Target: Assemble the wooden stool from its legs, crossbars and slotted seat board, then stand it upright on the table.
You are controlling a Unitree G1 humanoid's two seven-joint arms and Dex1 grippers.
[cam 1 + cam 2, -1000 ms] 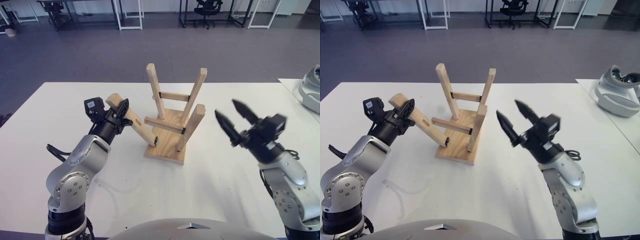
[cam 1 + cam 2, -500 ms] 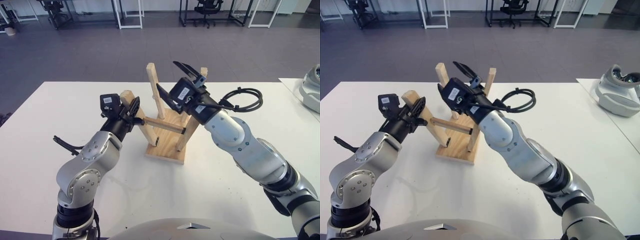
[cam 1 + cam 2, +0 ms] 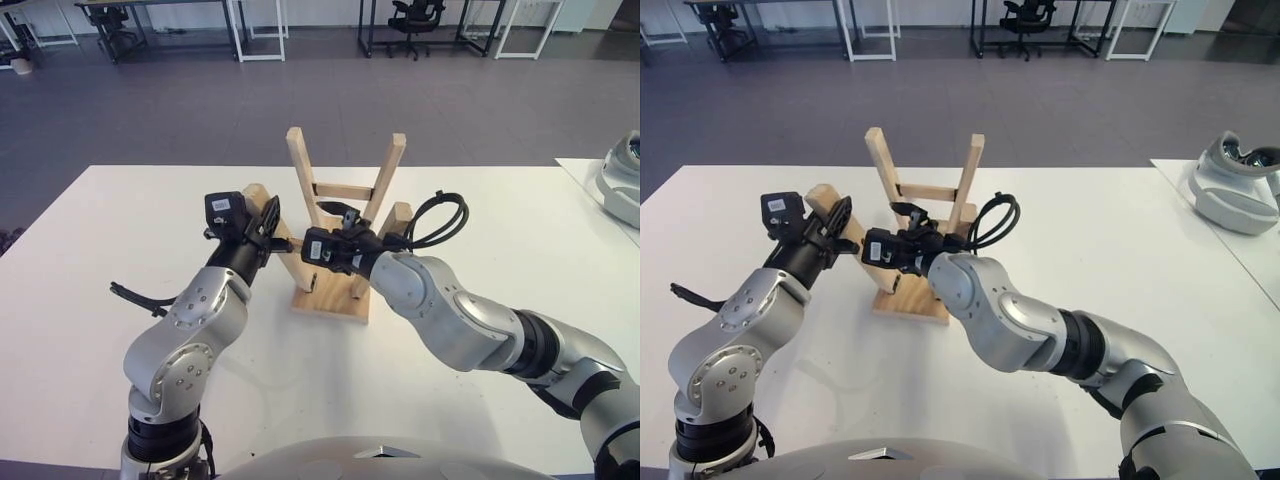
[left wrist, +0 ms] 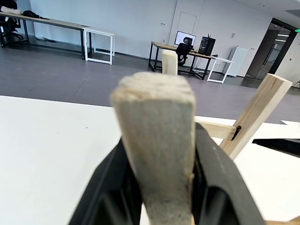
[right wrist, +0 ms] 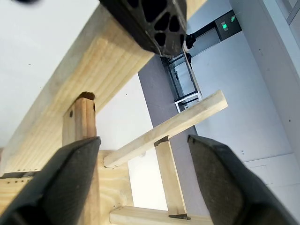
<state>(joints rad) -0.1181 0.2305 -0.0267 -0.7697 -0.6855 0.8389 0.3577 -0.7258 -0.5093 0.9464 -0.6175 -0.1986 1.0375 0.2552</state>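
Right gripper [image 5: 143,157] has descended to the thin wooden crossbar [image 5: 79,119] of the upturned pale wooden stool [image 3: 330,302], fingers spread, gripping nothing. Left gripper [image 3: 262,231] clamps the tilted square wooden leg [image 4: 157,122].

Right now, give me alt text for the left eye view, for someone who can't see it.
A wooden stool rests seat-down on a white table. The left gripper is shut on the stool's leaning leg at the left, and the open right gripper hovers close beside it.
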